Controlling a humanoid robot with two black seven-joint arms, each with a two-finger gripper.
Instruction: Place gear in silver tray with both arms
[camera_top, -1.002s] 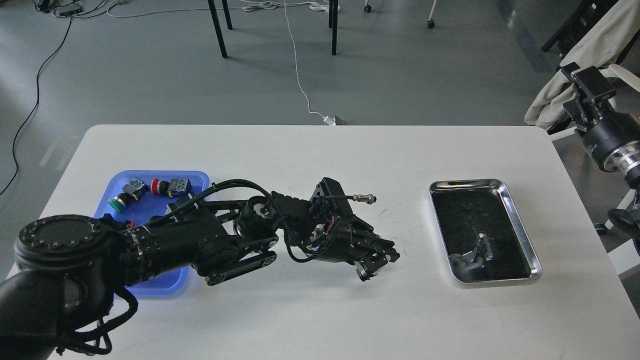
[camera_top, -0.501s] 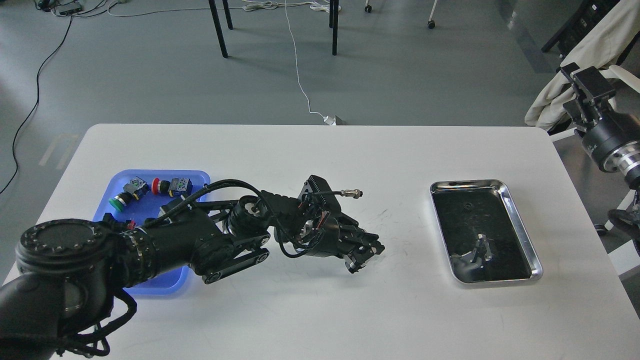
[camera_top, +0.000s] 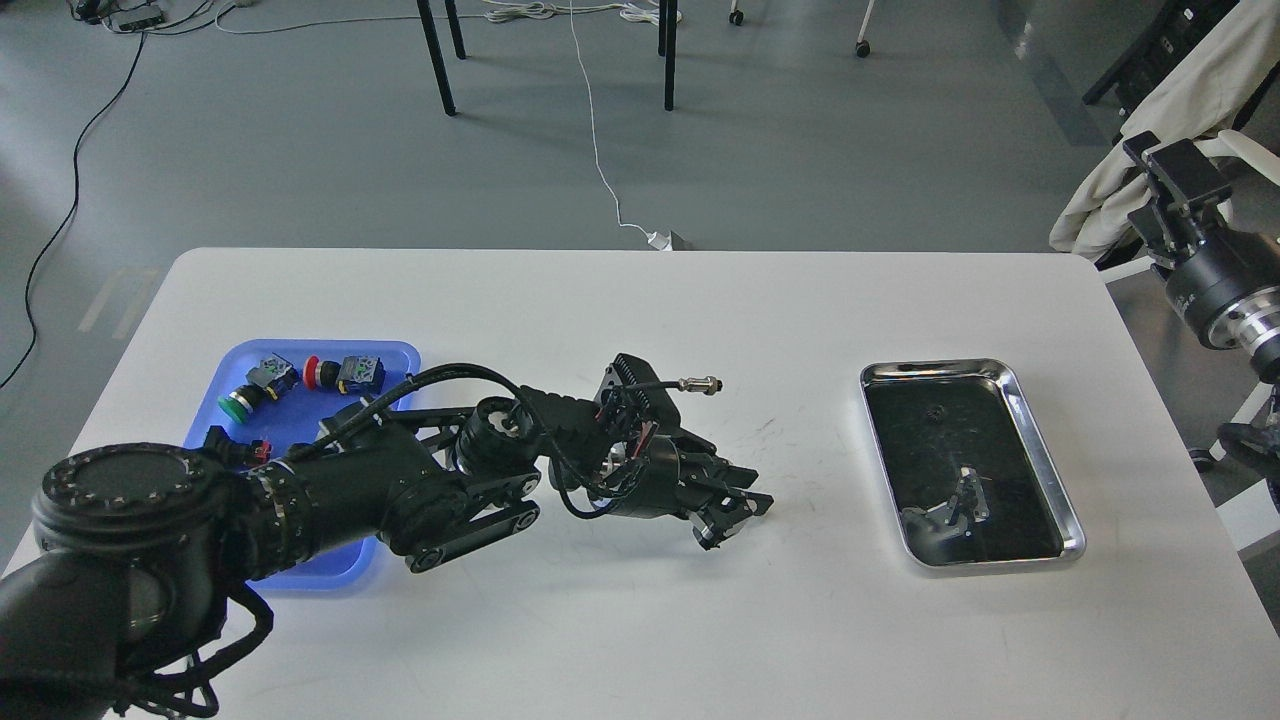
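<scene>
The silver tray (camera_top: 1040, 440) lies on the right side of the white table. A small dark gear-like ring (camera_top: 936, 412) lies on its dark bottom near the far end; reflections show lower down. My left arm reaches in from the lower left, low over the table's middle. Its gripper (camera_top: 733, 514) is well left of the tray, with fingers slightly apart and nothing visible between them. My right gripper (camera_top: 1172, 170) is raised off the table's far right corner, seen from the side, so its fingers cannot be told apart.
A blue plastic tray (camera_top: 400, 352) at the left holds a green push button (camera_top: 236, 405), a red one (camera_top: 313, 372) and other small parts, partly hidden by my left arm. A chair with a beige cloth (camera_top: 1180, 110) stands beyond the right edge.
My left gripper has drawn back to the left, away from the silver tray, then nearly stopped. The right arm has barely moved. The tray's contents are unchanged.
</scene>
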